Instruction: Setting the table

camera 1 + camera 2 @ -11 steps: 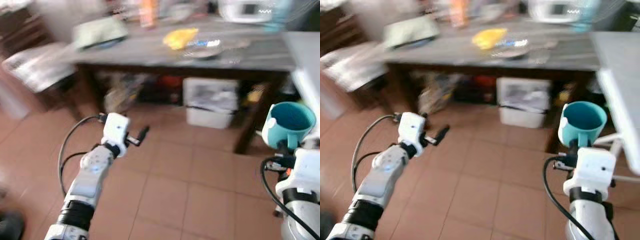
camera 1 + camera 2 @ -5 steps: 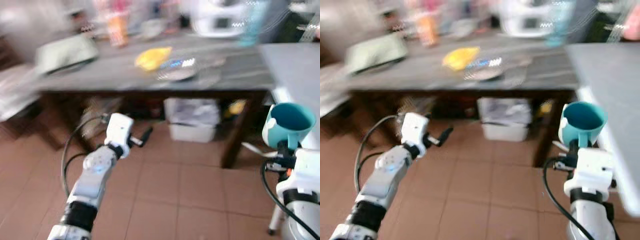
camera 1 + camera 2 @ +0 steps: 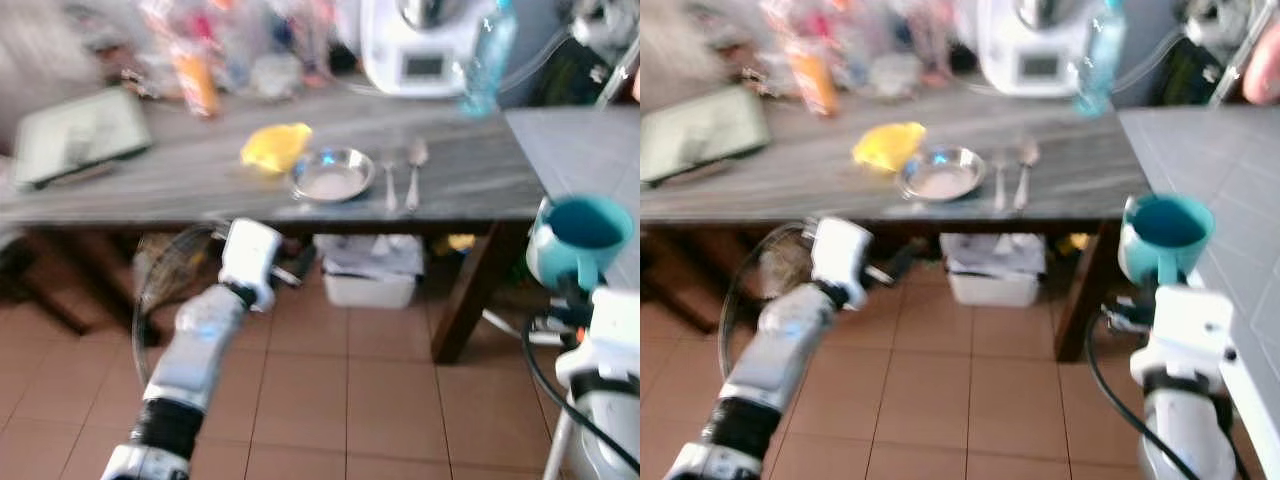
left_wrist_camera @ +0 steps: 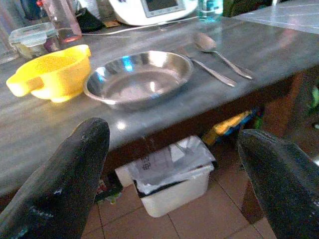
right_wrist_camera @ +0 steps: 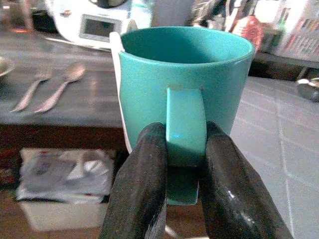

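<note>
- Right gripper (image 5: pixel 182 164) clamps both black fingers (image 5: pixel 142 189) on the handle of a teal mug (image 5: pixel 187 79), mug upright, mouth up, nothing visible inside it.
- Mug (image 3: pixel 580 240) is held off to the right of the dark table (image 3: pixel 150 185), past its right end and not over it, beside the edge of a grey tiled worktop (image 3: pixel 580 140).
- Left gripper (image 4: pixel 172 164) is spread wide, fingers (image 4: pixel 65 174) well apart with nothing between them, held in front of the table's front edge and higher than its top.
- Left arm (image 3: pixel 205 330) reaches forward, white wrist block (image 3: pixel 248 258) a little above the height of the front edge.
- Steel bowl (image 4: pixel 138 77) sits near the front edge, roughly mid-table, looks empty.
- Yellow bowl (image 4: pixel 52 72) with a handle is just beside the steel bowl on its left; touching or not, cannot tell.
- Fork (image 3: pixel 389 185) and spoon (image 3: pixel 415 170) lie side by side to the right of the steel bowl, handles toward the front edge.
- White appliance (image 3: pixel 420 45) with a small screen stands at the back edge, blue-tinted bottle (image 3: pixel 487 60) to its right near the back right corner.
- Orange bottle (image 3: pixel 193 80) and blurred clutter toward the back left, flat greenish tray (image 3: pixel 80 135) at the left end.
- White bin (image 4: pixel 169 181) with a plastic liner sits on the reddish floor tiles (image 3: pixel 380 400) under the table.
</note>
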